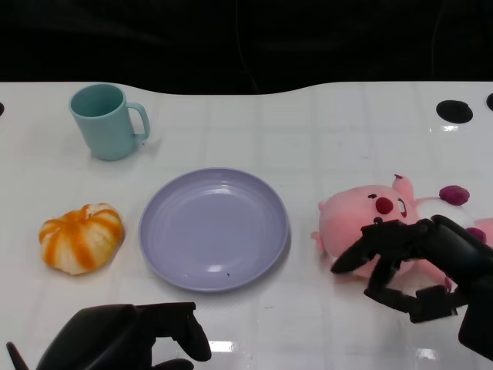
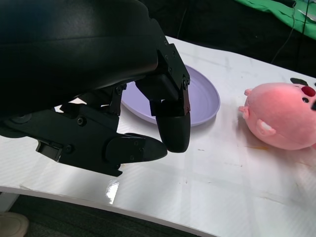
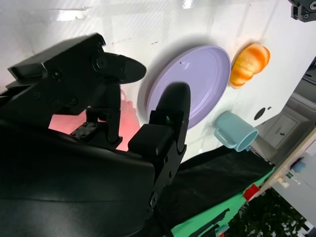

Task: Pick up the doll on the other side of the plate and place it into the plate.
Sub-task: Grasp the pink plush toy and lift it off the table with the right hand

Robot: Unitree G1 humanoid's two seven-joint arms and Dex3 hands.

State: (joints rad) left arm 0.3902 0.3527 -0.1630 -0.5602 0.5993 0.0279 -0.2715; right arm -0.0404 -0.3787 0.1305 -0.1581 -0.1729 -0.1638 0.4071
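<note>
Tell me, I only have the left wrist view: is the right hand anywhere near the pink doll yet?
Observer: Yes. In the head view the right hand is over the pink doll, fingers spread across its near side; I cannot tell whether they press it.
Operator: Is anything lying on the plate?
Observer: No. The head view shows the whole purple plate bare; your view hides part of it behind the left hand.
Operator: What sits on the plate's other side?
Observer: An orange toy bread roll on the table, and farther back a teal mug standing upright.
</note>
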